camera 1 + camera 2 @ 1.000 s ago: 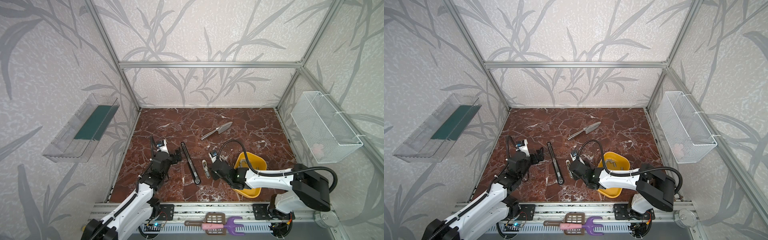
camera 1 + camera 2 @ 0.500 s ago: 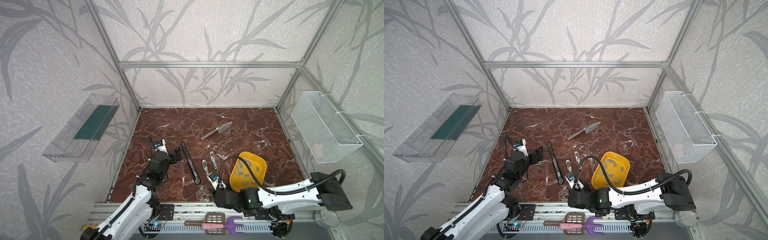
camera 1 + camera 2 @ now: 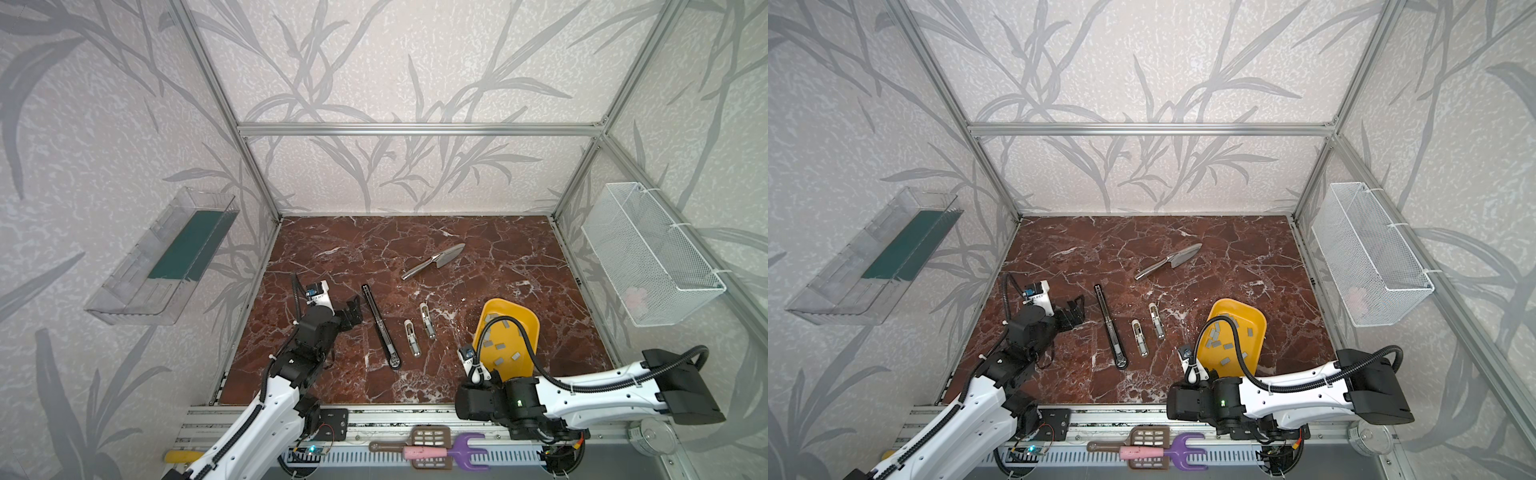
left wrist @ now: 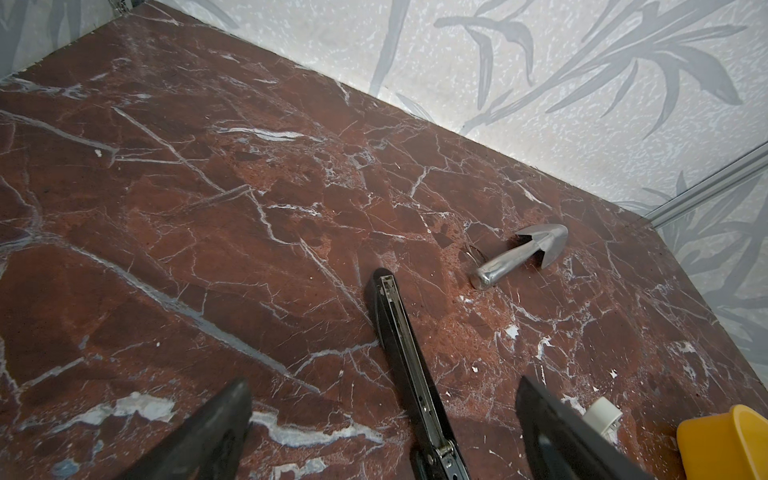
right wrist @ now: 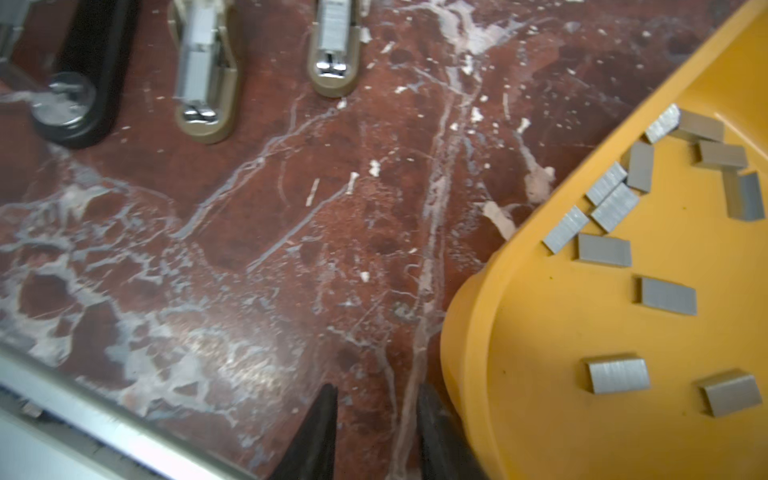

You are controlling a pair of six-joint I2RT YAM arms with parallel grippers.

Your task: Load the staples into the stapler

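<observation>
Bright, even light; right wrist view blurred.

Right gripper [image 5: 376, 390] back beside yellow tray [image 5: 469, 332]; jaws narrower

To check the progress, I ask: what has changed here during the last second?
The right arm drew back from the small staplers toward the front rail, and its tool narrowed, holding nothing. The left tool, wide open, and the long black stapler stayed in place; the yellow tray with the staples shifted a little to the right.
</observation>
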